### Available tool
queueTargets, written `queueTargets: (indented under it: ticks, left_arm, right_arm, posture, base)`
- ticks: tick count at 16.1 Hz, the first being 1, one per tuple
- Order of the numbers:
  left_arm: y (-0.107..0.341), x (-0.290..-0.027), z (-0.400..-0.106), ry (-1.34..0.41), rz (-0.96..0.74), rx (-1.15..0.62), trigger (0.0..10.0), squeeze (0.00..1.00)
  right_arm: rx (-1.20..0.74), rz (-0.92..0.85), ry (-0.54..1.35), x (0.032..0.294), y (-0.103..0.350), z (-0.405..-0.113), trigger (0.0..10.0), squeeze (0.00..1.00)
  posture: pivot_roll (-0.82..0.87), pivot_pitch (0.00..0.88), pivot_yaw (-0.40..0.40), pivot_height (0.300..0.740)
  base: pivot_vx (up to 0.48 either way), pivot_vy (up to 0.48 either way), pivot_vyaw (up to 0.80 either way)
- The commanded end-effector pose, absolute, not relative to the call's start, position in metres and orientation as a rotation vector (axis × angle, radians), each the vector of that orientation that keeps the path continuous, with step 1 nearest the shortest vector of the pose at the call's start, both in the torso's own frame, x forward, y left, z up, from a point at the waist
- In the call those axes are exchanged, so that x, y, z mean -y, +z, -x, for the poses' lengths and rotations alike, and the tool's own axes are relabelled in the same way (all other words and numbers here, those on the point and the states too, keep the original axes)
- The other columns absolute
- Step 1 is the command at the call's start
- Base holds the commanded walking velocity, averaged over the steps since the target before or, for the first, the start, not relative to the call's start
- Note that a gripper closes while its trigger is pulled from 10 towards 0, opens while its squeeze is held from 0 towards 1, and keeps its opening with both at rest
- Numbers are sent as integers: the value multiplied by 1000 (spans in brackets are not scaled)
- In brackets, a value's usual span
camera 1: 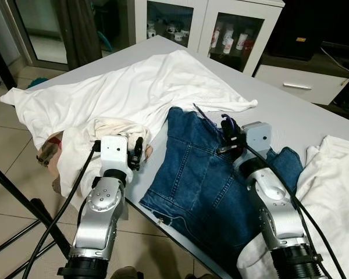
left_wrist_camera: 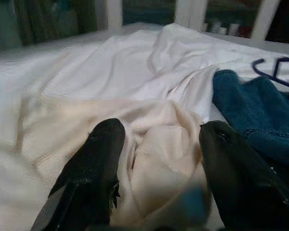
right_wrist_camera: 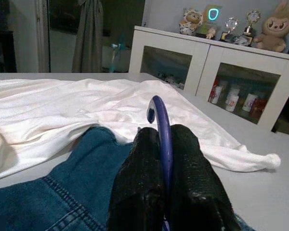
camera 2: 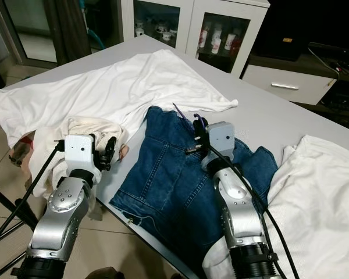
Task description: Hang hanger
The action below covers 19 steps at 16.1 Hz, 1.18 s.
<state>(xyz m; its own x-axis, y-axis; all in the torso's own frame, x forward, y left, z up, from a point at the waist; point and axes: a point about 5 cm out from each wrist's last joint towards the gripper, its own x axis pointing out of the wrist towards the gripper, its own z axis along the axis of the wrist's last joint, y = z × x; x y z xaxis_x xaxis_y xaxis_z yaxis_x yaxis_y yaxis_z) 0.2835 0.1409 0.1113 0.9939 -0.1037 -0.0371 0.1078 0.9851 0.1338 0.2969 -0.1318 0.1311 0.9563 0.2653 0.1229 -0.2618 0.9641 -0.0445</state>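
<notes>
Right gripper: the right gripper (right_wrist_camera: 164,159) sits at centre right of the head view, over the upper edge of the denim jacket (camera 1: 195,174), its fingers clenched on the hook of the hanger (right_wrist_camera: 160,126).
Hanger: purple-blue; its curved hook rises between the two black fingers in the right wrist view, and a thin arm of it lies on the jacket collar in the head view, just left of the gripper.
Left gripper: the left gripper (left_wrist_camera: 161,163) is at lower left of the head view, above the cream cloth (left_wrist_camera: 149,139), fingers spread apart and grasping nothing.
Denim jacket: spread across the middle of the surface (camera 1: 314,119), its lower hem hanging over the near edge.
White shirt: a large white shirt (camera 1: 134,87) covers the upper left of the surface, one sleeve reaching toward the right past the jacket collar.
Second white garment: another white cloth (camera 1: 337,174) lies at the right edge of the frame.
Cabinet: a white cabinet (right_wrist_camera: 216,77) with glass doors stands beyond the surface, at the top of the frame.
</notes>
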Motion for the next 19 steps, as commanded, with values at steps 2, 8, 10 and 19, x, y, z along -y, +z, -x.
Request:
queueTargets:
  ticks: [2, 8, 10, 19]
  left_arm:
    - [148, -132, -289, -225, -277, 160, 10000, 0]
    - [165, -128, -293, -402, -324, 220, 10000, 0]
    - [162, -121, -288, -492, -336, 220, 10000, 0]
    - [166, -121, -293, -762, -473, 224, 10000, 0]
  right_arm:
    - [145, 1, 201, 150, 142, -304, 10000, 0]
    - [217, -30, 126, 171, 167, -304, 10000, 0]
    - [209, -6, 121, 174, 164, -297, 10000, 0]
    - [179, -27, 245, 189, 179, -262, 10000, 0]
  posture:
    - [143, 30, -84, 740]
    - [104, 26, -54, 740]
    - [73, 25, -36, 740]
    - [-2, 41, 27, 740]
  base:
    - [0, 0, 0]
    - [0, 0, 0]
    - [0, 0, 0]
    - [0, 0, 0]
